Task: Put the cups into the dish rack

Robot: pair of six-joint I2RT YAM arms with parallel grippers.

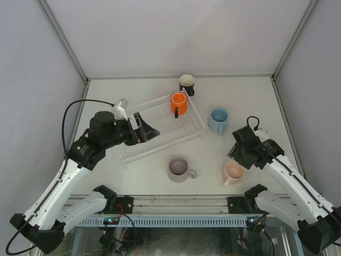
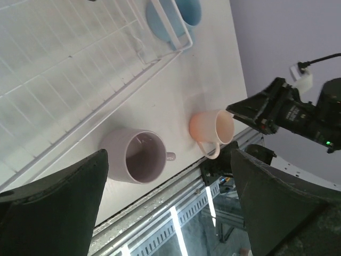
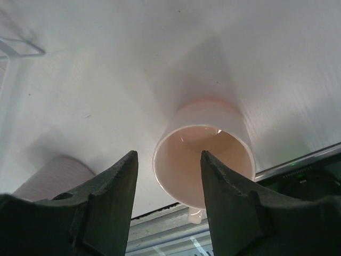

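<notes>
Already one mug is in the rack [image 1: 171, 133]: the orange mug [image 1: 179, 103] stands mouth down at the far right end, handle toward the near side. The rack lies at a slant on the left-centre of the counter [image 1: 122, 90].

The other four mugs sit on the counter. The black mug [image 1: 187, 84] is just beyond the rack's far right corner, and the blue mug [image 1: 218, 120] is just beside its right end. The lilac mug [image 1: 179, 168] stands near the rack's front side, handle pointing right. The peach mug [image 1: 233, 172] is to the right of it, close to the counter's front edge.

The left jaws hang over the rack's middle, spread wide with nothing between them. The right jaws are apart above the peach mug. In the right wrist view one finger [image 3: 109, 205] lies outside its rim and the other [image 3: 234, 205] overlaps its mouth. Whether either touches the mug cannot be told.
</notes>
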